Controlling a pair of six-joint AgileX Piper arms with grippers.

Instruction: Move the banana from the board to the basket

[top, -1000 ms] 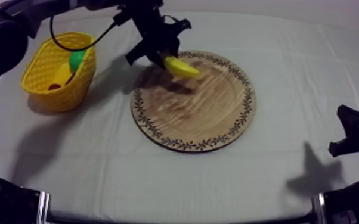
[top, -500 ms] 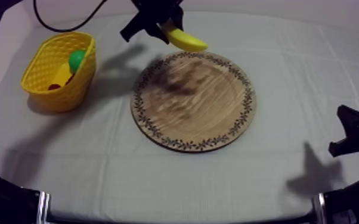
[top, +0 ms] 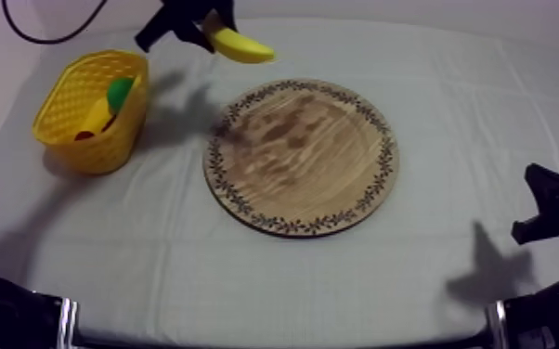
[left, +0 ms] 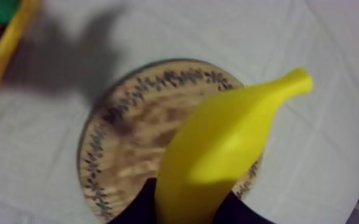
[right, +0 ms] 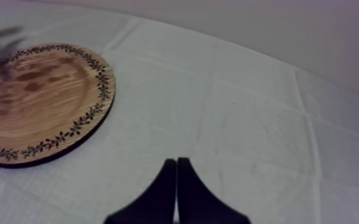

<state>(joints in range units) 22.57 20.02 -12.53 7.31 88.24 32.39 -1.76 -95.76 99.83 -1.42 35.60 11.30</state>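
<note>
The yellow banana (top: 238, 45) hangs in the air above the cloth between the basket and the board, with my left gripper (top: 211, 20) shut on it. Seen from the left wrist, the banana (left: 223, 149) juts out from between the black fingers (left: 235, 211) over the wooden board (left: 128, 140). The round wooden board (top: 302, 156) with its patterned rim lies bare at the table's middle. The yellow basket (top: 65, 97) stands at the left and holds a green and a yellow piece. My right gripper (right: 176, 173) rests shut as a narrow wedge over the cloth, near the board (right: 39, 101).
My right arm (top: 552, 218) sits low at the table's right edge. Open cloth lies in front of the board and to its right.
My left gripper has lifted the banana off the board's far rim and carried it up and leftward toward the basket. The right arm has not moved.
</note>
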